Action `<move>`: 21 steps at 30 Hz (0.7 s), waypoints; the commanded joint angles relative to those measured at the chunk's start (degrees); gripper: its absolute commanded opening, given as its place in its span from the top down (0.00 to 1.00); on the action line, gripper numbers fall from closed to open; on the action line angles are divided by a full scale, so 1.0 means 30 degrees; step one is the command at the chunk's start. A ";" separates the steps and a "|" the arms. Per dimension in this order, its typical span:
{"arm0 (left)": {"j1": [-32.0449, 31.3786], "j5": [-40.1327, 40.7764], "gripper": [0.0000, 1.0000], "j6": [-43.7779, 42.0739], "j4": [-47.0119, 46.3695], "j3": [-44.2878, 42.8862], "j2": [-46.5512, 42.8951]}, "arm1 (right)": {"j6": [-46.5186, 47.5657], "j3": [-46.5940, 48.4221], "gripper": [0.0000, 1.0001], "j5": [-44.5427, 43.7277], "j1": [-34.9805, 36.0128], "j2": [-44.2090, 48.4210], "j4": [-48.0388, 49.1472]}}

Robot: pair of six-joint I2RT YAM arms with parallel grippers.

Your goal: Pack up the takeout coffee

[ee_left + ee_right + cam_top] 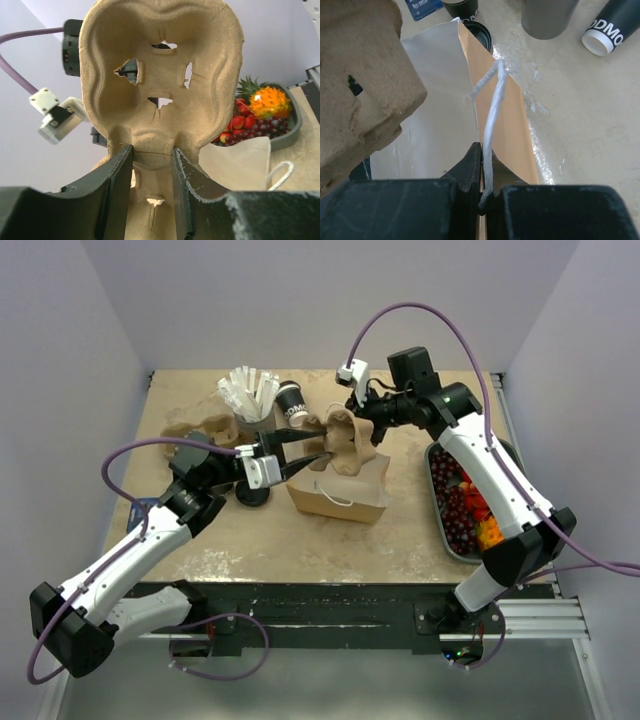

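The left claw is clamped on the narrow middle of a brown pulp carrier, one finger on either side. It holds the carrier on end over the mouth of a kraft paper bag. In the left wrist view the carrier's pockets face the lens, and light shows through the cross-shaped slits in their bottoms.

The right claw is closed tight on the bag's white twisted handle, pinching it between the fingertips. That side of the bag stands up from the handle, and the pale lining shows inside. From where I stand I can't make out anything in the bag.

The takeout coffee is not in the bag and not in the carrier. It sits out on the bench toward the back, a dark cup with white lettering and a dark top. It is just right of a grey tumbler stuffed with white packets, and close to the carrier's left edge. The right wrist camera catches the coffee at its upper right corner.

A loose black lid lies on the bench by the left arm's wrist, just beside the bag's near-left corner. In the right wrist view a second dark cup shows behind it, cut off by the frame.

More pulp trays lie at the rear left. Along the right edge is a dark tray heaped with fruit — dark grapes, red berries and something bright orange.
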State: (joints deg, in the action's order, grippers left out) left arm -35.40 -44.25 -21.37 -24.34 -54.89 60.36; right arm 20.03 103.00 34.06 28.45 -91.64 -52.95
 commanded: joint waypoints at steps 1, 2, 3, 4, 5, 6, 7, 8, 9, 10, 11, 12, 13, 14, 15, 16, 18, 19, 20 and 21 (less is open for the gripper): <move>-0.0504 -0.0894 1.00 -0.0667 -0.1529 0.0836 -0.1017 | -0.0759 -0.0231 1.00 0.0189 0.0010 0.0955 0.0481; -0.0622 -0.0895 1.00 -0.0874 -0.1149 0.0953 -0.1105 | -0.0788 -0.0261 1.00 0.0188 0.0039 0.1042 0.0511; -0.0681 -0.0953 1.00 -0.1021 -0.0420 0.1041 -0.1309 | -0.0789 -0.0319 1.00 0.0188 0.0010 0.1043 0.0540; -0.0710 -0.1011 1.00 -0.1400 -0.0007 0.1100 -0.1456 | -0.0789 -0.0349 1.00 0.0188 0.0039 0.1043 0.0569; -0.0740 -0.1041 1.00 -0.1723 0.0461 0.1275 -0.1515 | -0.0789 -0.0378 1.00 0.0188 0.0039 0.1101 0.0540; -0.0769 -0.1041 1.00 -0.2074 0.1568 0.1276 -0.1516 | -0.0760 -0.0379 1.00 0.0188 0.0010 0.1102 0.0569; -0.0769 -0.0896 1.00 -0.2571 0.2014 0.1334 -0.1516 | -0.0701 -0.0466 1.00 0.0246 0.0039 0.1189 0.0540; -0.0798 -0.0721 1.00 -0.2692 0.2309 0.1364 -0.1487 | -0.0498 -0.0524 1.00 0.0305 0.0039 0.1248 0.0482; -0.0770 -0.0603 1.00 -0.2954 0.3008 0.1364 -0.1341 | -0.0467 -0.0583 1.00 0.0276 0.0039 0.1306 0.0453; -0.0798 -0.0602 1.00 -0.3536 0.3334 0.1306 -0.1224 | -0.0350 -0.0671 1.00 0.0334 0.0039 0.1423 0.0336; -0.0799 -0.0602 1.00 -0.3745 0.3627 0.1190 -0.1078 | -0.0175 -0.0759 1.00 0.0306 0.0097 0.1511 0.0277; -0.0799 -0.0399 1.00 -0.3863 0.4065 0.1102 -0.0786 | -0.0115 -0.0817 1.00 0.0334 0.0127 0.1628 0.0247; -0.0799 -0.0281 1.00 -0.3894 0.4128 0.1014 -0.0667 | -0.0086 -0.0992 1.00 0.0335 0.0156 0.1745 0.0218; -0.0828 -0.0251 1.00 -0.4039 0.4273 0.0781 -0.0521 | 0.0002 -0.1081 1.00 0.0335 0.0272 0.1949 0.0160; -0.0799 -0.0221 1.00 -0.4214 0.4623 0.0720 -0.0230 | 0.0031 -0.1169 1.00 0.0277 0.0274 0.2096 0.0130; -0.0799 -0.0221 1.00 -0.4477 0.4771 0.0604 -0.0111 | 0.0061 -0.1373 1.00 0.0276 0.0303 0.2214 0.0130; -0.0828 -0.0017 1.00 -0.4538 0.5005 0.0340 0.0211 | 0.0119 -0.1521 1.00 0.0276 0.0390 0.2565 0.0101; -0.0857 -0.0016 1.00 -0.4799 0.5239 0.0194 0.0300 | 0.0207 -0.1579 1.00 0.0276 0.0391 0.2625 -0.0015; -0.0828 -0.0016 1.00 -0.4947 0.5822 -0.0156 0.0417 | 0.0352 -0.1609 1.00 0.0276 0.0420 0.2828 -0.0075; -0.0828 -0.0074 1.00 -0.5268 0.6146 -0.0304 0.0650 | 0.0412 -0.1638 1.00 0.0305 0.0420 0.2917 -0.0133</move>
State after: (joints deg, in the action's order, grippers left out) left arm -37.60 -44.49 -32.71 -8.58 -51.70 61.23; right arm 19.73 98.39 34.04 29.26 -85.84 -53.19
